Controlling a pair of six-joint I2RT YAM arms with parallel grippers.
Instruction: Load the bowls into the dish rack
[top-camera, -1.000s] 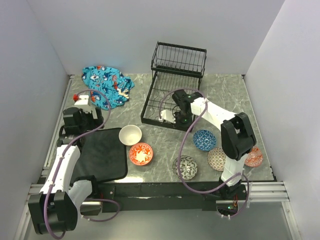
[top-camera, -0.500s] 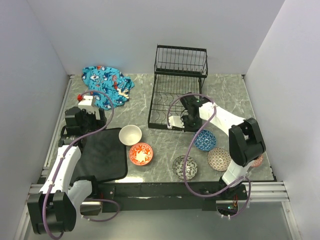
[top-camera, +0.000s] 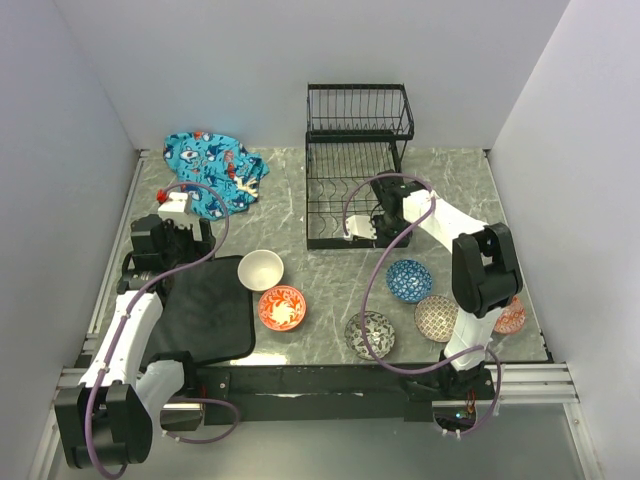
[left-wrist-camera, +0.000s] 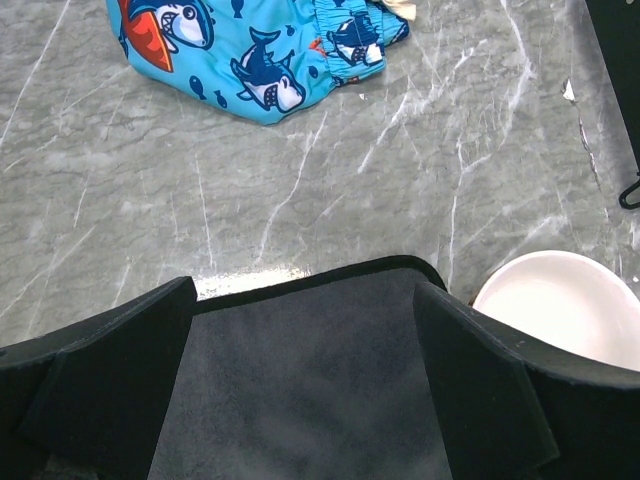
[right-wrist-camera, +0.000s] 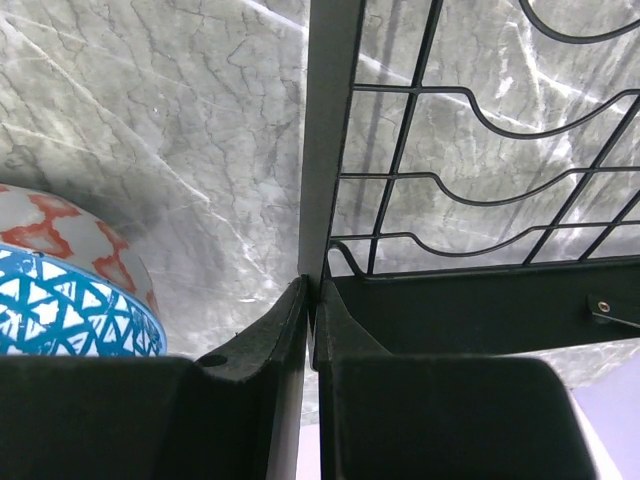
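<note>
Grey marble tabletop (top-camera: 320, 290) carries six bowls (top-camera: 282, 307) unloaded across its near half, the left gripper (left-wrist-camera: 300, 385) gaping idle over a black mat (top-camera: 205, 305), while farther off the right gripper (right-wrist-camera: 312, 295) pinches the dish rack (right-wrist-camera: 328, 120) by its near frame bar, seemingly to square it for loading.

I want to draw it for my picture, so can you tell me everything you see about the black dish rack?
The dish rack is black wire with two tiers: a basket shelf on top, wavy slot wires in the base. It stands upright at the back of the grey marbled table. No bowl is in it yet. The right end effector is shut on a bar at its near edge.
</note>
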